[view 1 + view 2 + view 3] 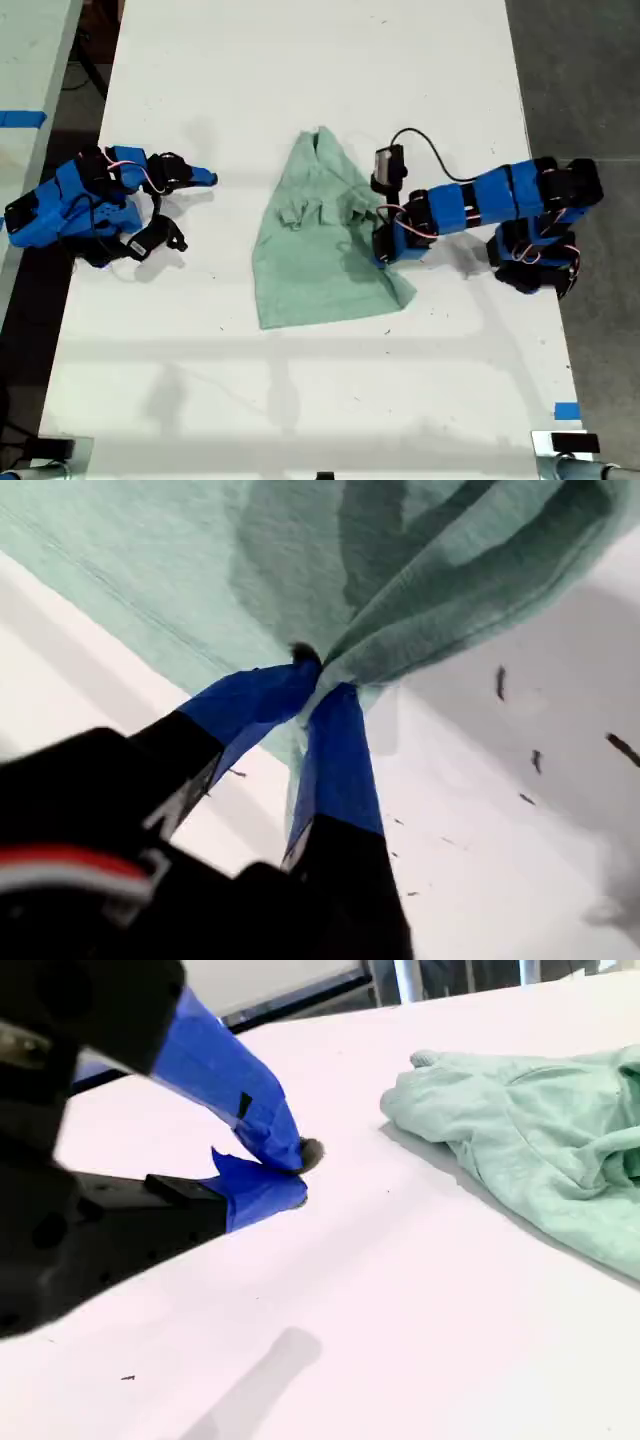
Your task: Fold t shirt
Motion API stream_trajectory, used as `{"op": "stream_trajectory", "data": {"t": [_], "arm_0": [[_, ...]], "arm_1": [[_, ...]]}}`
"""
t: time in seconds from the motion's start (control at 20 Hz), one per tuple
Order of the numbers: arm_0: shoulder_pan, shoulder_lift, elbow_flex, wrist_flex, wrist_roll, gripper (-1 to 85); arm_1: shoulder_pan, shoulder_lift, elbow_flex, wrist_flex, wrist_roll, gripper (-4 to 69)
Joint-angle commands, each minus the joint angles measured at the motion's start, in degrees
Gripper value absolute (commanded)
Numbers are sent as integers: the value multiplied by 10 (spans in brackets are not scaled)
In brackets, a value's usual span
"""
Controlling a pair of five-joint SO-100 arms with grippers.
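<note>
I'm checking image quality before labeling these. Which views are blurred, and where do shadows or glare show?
Exterior view: sharp, soft shadows beside both arms, pale light bands across the table. First wrist view: my first gripper and the t shirt are close and soft-focused, with a grey shadow under the cloth. Second wrist view: my second gripper is blurred; the table glares white.

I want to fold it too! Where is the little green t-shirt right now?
In the exterior view the t-shirt lies mid-table, between both arms; my first pincer pinches its edge on the view's right.
</note>
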Motion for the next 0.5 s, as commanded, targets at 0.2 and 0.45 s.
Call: {"op": "stream_trajectory", "data": {"t": [0.2, 0.45], "arm_0": [[-1, 4, 9, -4, 0, -1], [-1, 4, 9, -4, 0, -1]], "arm_1": [[-44, -295, -432, 85, -62, 7], [-52, -300, -419, 65, -76, 353]]}}
